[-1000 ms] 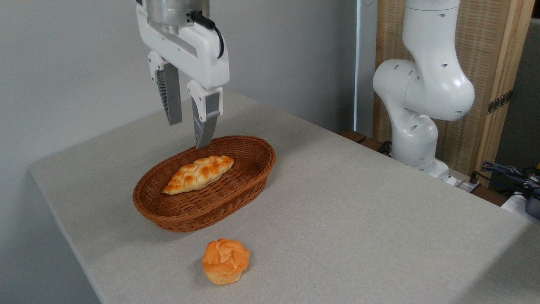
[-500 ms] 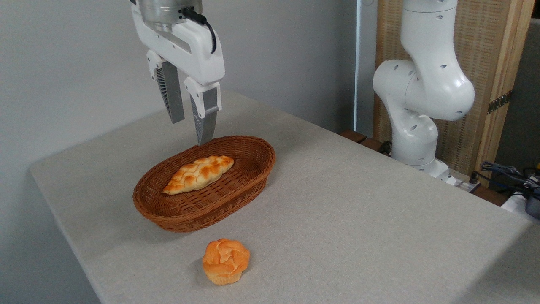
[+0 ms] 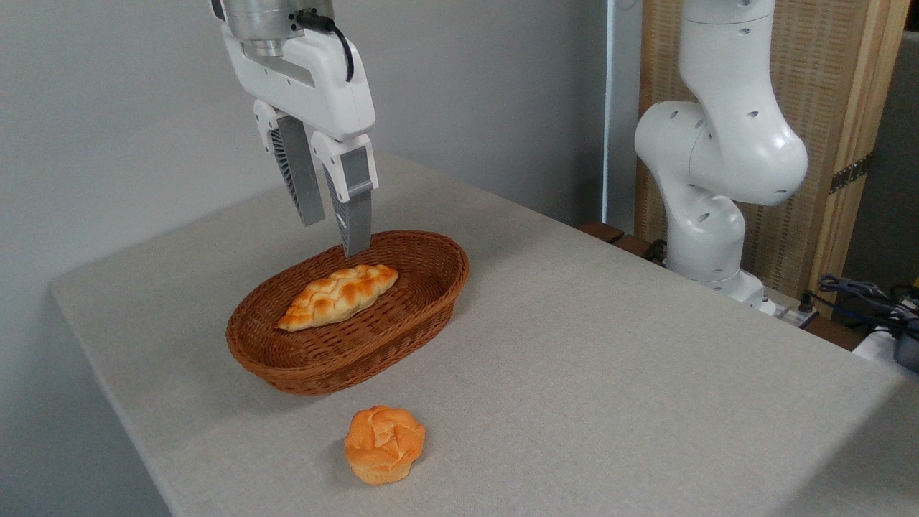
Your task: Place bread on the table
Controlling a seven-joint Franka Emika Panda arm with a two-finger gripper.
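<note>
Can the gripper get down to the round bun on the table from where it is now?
Probably yes: the bread sits alone on the table, nothing over it, and the gripper hangs open above the basket.

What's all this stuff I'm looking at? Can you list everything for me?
bun: one, orange-golden, on the table in front of the basket
braided loaf: one, golden, lying inside the basket
basket: one, brown wicker, oval, on the table
table: one, light grey-beige
cables: several, dark, far right beyond the table
wooden panel: one, light brown, behind the arm
arm: one, white, base at right
gripper: one, white with grey fingers, open and empty, above the basket's far rim
</note>
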